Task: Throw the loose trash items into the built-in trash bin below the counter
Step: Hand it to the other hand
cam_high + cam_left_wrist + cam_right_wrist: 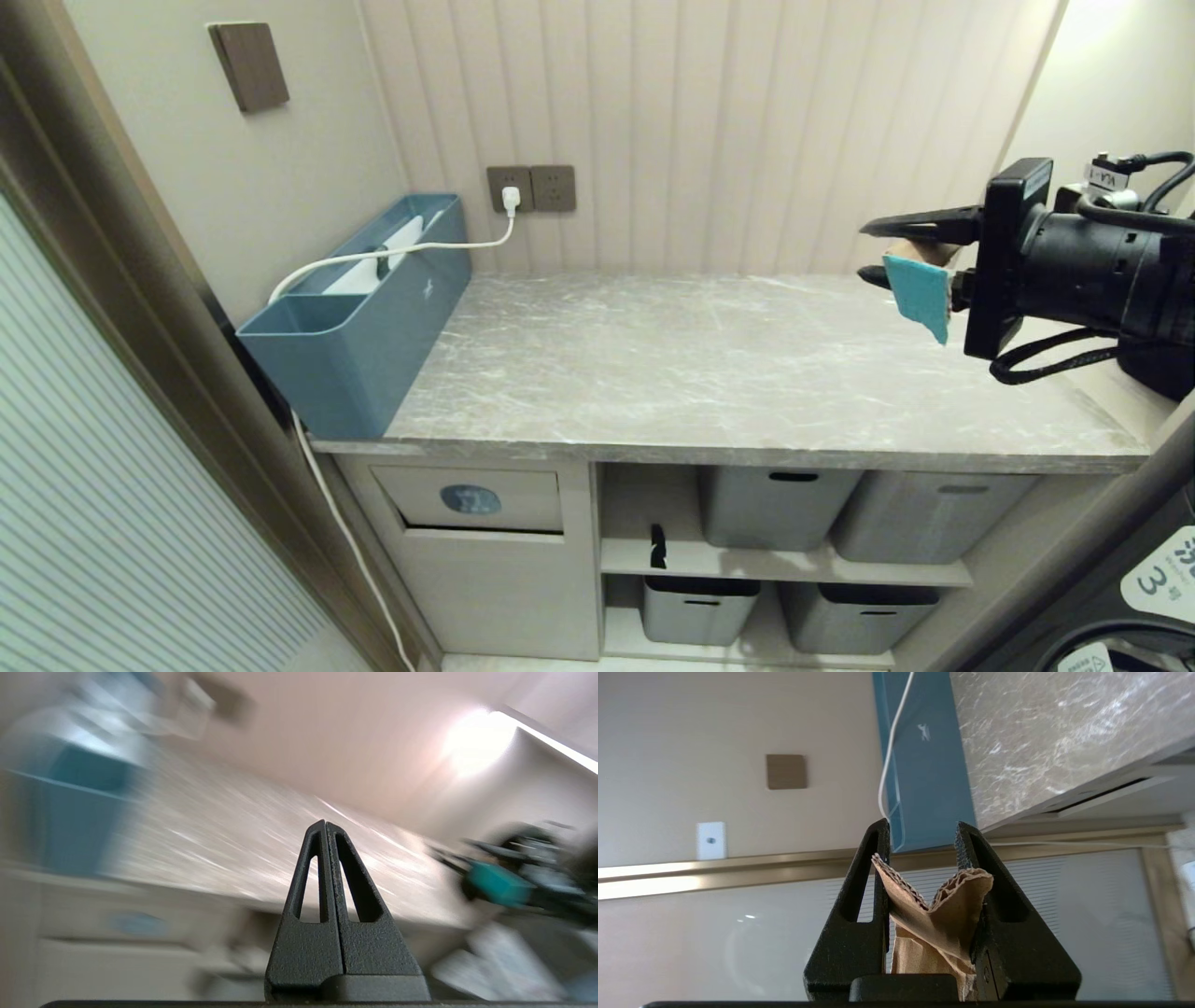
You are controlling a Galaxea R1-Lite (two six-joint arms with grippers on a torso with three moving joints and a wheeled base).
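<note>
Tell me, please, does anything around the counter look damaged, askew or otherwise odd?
Only small things: the brown cardboard scrap in the right pincer is crumpled into a V, and the trash bin flap below the counter sits slightly ajar. Nothing looks spilled.

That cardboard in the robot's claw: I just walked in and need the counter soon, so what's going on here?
The right gripper is shut on a folded scrap of brown cardboard with a teal face, holding it in the air above the right end of the grey marble counter. The trash bin flap, with its round blue sticker, sits under the counter's left end, so the scrap is not binned yet. The left gripper is shut and empty.
</note>
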